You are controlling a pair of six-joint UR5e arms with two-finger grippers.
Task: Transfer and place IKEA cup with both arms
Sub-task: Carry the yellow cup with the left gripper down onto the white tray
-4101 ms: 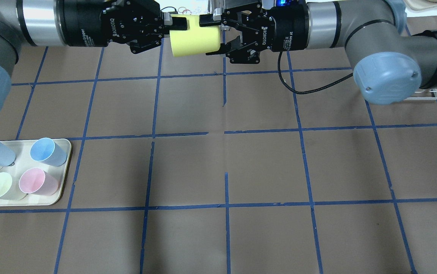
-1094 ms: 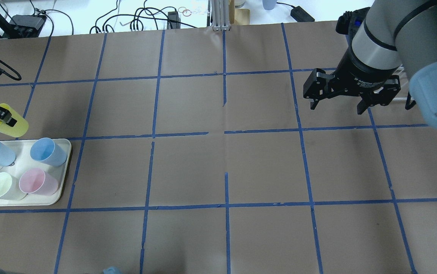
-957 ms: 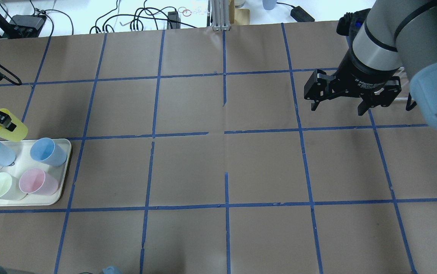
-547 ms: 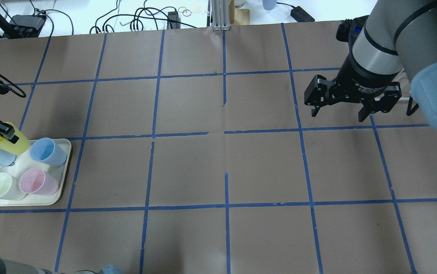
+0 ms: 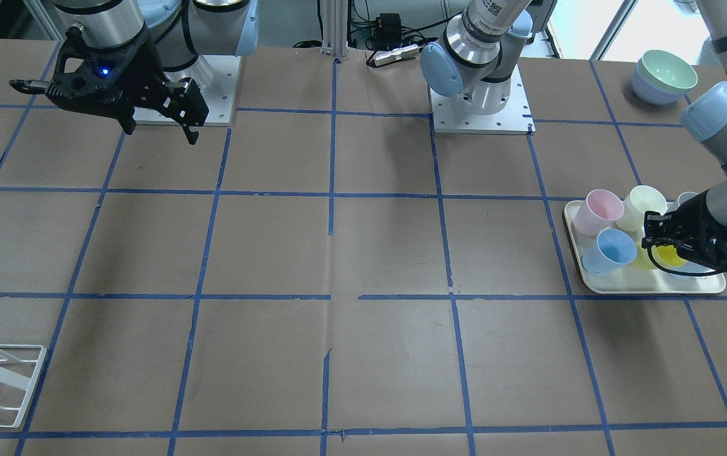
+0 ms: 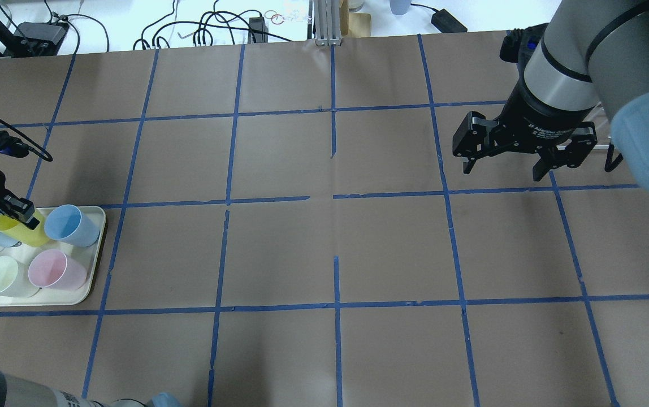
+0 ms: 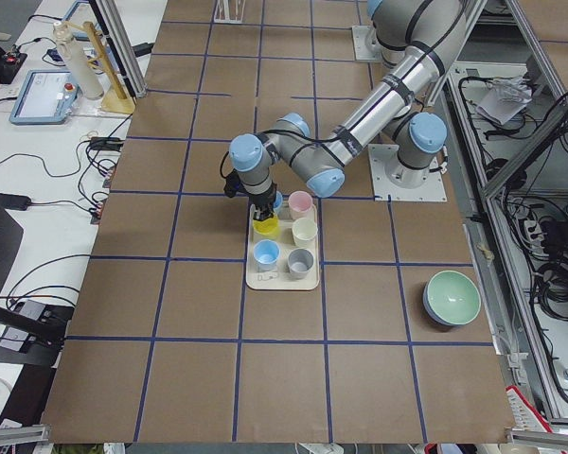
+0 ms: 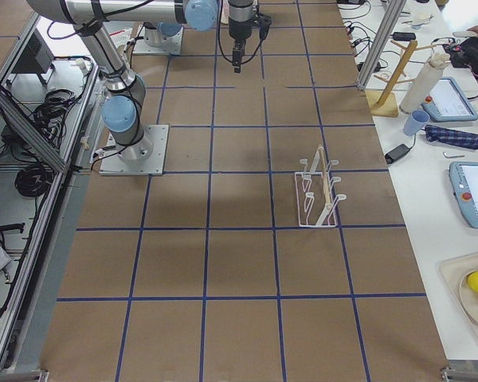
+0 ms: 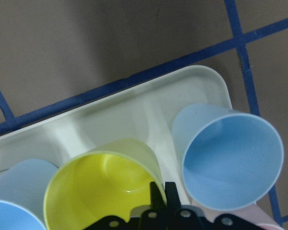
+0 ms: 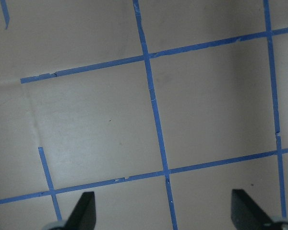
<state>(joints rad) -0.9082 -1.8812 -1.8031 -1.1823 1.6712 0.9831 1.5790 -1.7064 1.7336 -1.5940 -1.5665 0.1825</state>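
**Left claw has the yellow cup over the tray gap**

Left gripper (image 6: 19, 210) is clamped on the rim of the IKEA cup (image 6: 30, 236), pinching the wall at the mouth. The cup hangs right below the claw, over the tray (image 6: 78, 295), in the gap between the two light blue cups (image 6: 70, 225). Its long axis looks near upright, mouth up, much like its neighbours. I can't tell if the base touches the tray floor yet. My guess is straight down, then let go. It's a tight slot, so a blue cup could get nudged. Right gripper (image 6: 502, 169) hangs spread wide and empty, well apart across the table, so this is the left arm's job.
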